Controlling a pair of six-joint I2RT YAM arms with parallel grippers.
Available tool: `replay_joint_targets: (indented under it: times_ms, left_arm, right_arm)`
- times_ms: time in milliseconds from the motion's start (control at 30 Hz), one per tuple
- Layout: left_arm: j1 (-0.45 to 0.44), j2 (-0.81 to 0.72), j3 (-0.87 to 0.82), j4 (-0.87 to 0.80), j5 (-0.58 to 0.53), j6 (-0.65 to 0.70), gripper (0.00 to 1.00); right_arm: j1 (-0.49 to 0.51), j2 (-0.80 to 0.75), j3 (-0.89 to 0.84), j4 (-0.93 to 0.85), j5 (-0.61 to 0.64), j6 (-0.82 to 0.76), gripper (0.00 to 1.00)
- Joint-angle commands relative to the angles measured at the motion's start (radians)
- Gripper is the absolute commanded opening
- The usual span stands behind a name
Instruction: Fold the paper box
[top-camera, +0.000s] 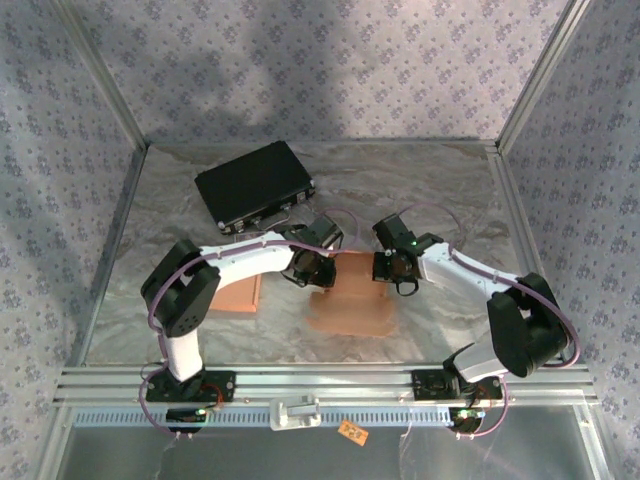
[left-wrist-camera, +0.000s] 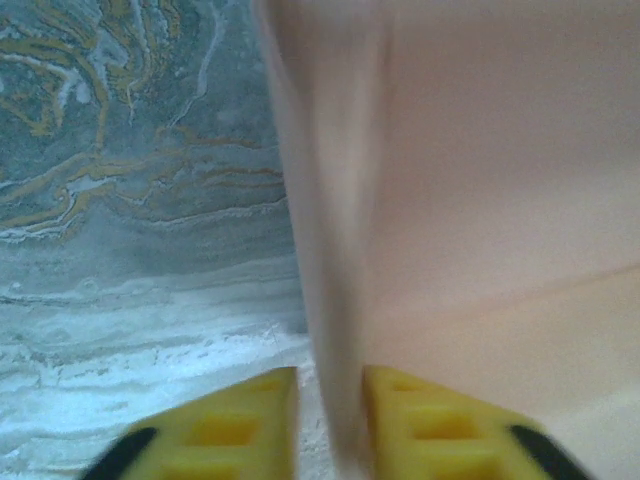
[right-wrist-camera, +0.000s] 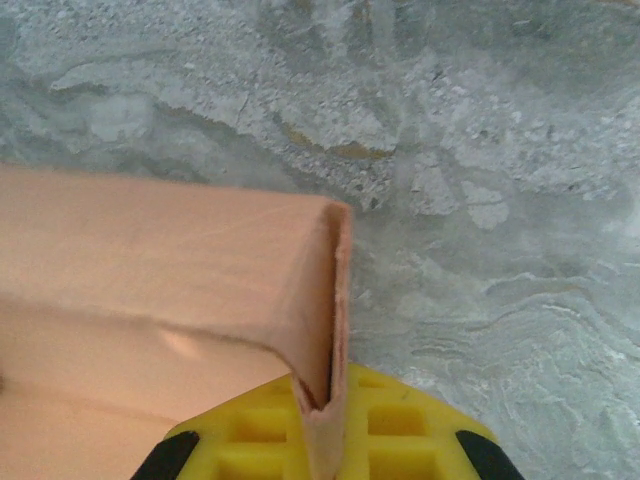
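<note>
Paper box (top-camera: 350, 310) lying near centre of table (top-camera: 440, 180), partly flat, right edge folded up and clamped in right tool (right-wrist-camera: 325, 400), left flap upright between slightly parted jaws of left tool (left-wrist-camera: 330, 400), black case (top-camera: 255, 185) well apart at rear.

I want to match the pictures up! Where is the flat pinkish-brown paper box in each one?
Top external: the flat pinkish-brown paper box lies in the middle of the table.
Left wrist: the box covers the right side, one flap standing up between the yellow fingers.
Right wrist: the box is at lower left, its folded edge pinched in the right gripper.
Shared landmark: the grey marbled table.
</note>
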Motion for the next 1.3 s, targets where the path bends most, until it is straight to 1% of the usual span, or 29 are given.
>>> replay_joint_targets:
  times_ms: [0,100,200,300,367,400,433,567,667,800,1133,1267]
  left_arm:
    - [0.058,-0.057,-0.048,0.099,0.133,0.060,0.40]
    - [0.110,-0.099,-0.069,0.174,0.282,0.096,0.45]
    - [0.163,-0.101,-0.071,0.200,0.419,0.128,0.46]
    - [0.210,-0.097,-0.107,0.278,0.565,0.110,0.46]
    - [0.224,-0.083,-0.115,0.295,0.609,0.103,0.45]
    - [0.229,-0.074,-0.117,0.300,0.626,0.102,0.43]
    - [0.231,-0.067,-0.123,0.312,0.633,0.095,0.41]
    - [0.241,-0.040,-0.154,0.404,0.676,0.040,0.29]
    - [0.241,-0.021,-0.152,0.422,0.672,0.031,0.27]
    - [0.245,-0.003,-0.139,0.429,0.670,0.032,0.21]
    - [0.243,0.035,-0.126,0.395,0.636,0.053,0.19]
    - [0.232,0.050,-0.091,0.324,0.593,0.092,0.17]
  right_arm:
    - [-0.010,-0.015,-0.016,-0.005,-0.036,-0.016,0.00]
    - [-0.026,-0.009,-0.020,-0.005,-0.055,-0.031,0.00]
    - [-0.034,-0.004,-0.016,-0.007,-0.062,-0.039,0.00]
    - [-0.037,-0.002,-0.014,-0.006,-0.067,-0.039,0.00]
    - [-0.038,-0.001,-0.015,-0.007,-0.067,-0.037,0.00]
    - [-0.038,-0.001,-0.014,-0.007,-0.067,-0.037,0.00]
    - [-0.040,0.000,-0.014,-0.007,-0.069,-0.036,0.00]
    - [-0.040,0.000,-0.012,-0.007,-0.074,-0.033,0.00]
    - [-0.040,0.001,-0.010,-0.007,-0.077,-0.033,0.00]
    - [-0.041,0.003,-0.008,-0.006,-0.083,-0.033,0.00]
    - [-0.041,0.003,-0.006,0.004,-0.094,-0.034,0.00]
    - [-0.041,0.005,-0.002,0.005,-0.099,-0.036,0.00]
